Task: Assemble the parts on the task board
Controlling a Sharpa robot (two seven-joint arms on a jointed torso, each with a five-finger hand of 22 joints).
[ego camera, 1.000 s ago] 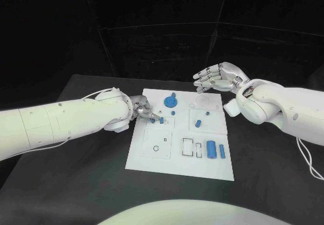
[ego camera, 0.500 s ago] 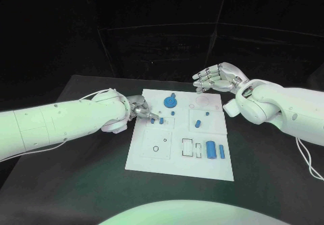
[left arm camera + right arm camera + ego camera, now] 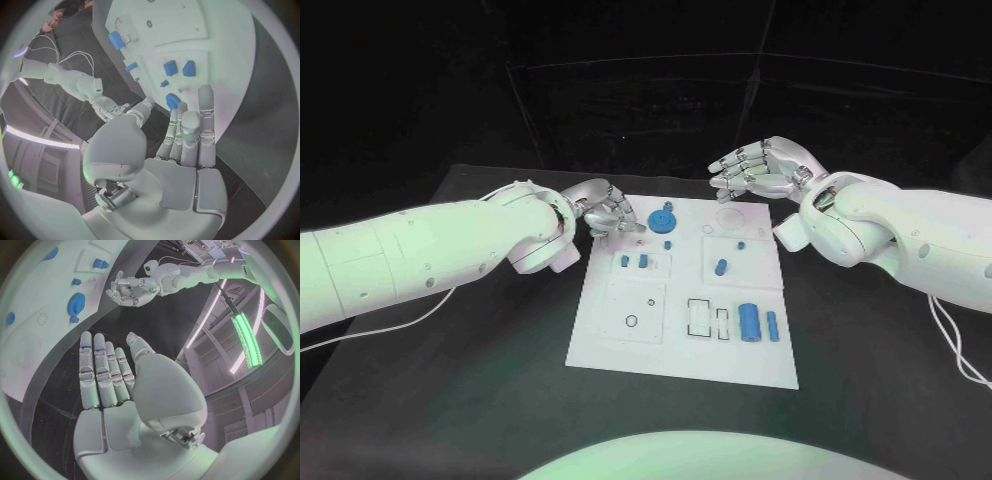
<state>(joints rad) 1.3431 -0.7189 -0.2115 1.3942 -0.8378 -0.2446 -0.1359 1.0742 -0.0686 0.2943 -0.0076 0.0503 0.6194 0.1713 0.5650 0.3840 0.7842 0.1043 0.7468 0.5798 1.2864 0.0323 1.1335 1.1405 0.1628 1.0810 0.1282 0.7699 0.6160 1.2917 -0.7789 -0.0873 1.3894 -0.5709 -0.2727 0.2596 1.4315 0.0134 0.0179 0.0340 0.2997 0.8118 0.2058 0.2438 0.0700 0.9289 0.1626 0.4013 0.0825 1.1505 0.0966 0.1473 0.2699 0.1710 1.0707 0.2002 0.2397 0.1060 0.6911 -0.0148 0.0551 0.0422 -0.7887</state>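
Note:
The white task board [image 3: 635, 345] lies in the middle of the black table. On it are a blue gear [image 3: 661, 215], two small blue pegs [image 3: 633, 261] standing side by side, a blue piece [image 3: 723, 265] further right, and a blue cylinder [image 3: 751, 320] with a thin bar [image 3: 772, 322] beside it. My left hand [image 3: 603, 215] hovers at the board's far left corner, just left of the gear, open and holding nothing. In the left wrist view its fingers [image 3: 187, 135] reach toward the gear [image 3: 173, 101]. My right hand [image 3: 759, 168] hangs open beyond the board's far right corner, its palm [image 3: 106, 385] bare.
Empty outlined slots [image 3: 708, 315] sit on the near half of the board, with a round recess [image 3: 731, 215] at the far right. Bare black table [image 3: 459, 400] surrounds the board. A white cable [image 3: 956, 345] trails from the right arm.
My left hand has drawn back from the two small pegs toward the board's far left corner and risen. The pegs stay standing. The right hand has barely moved.

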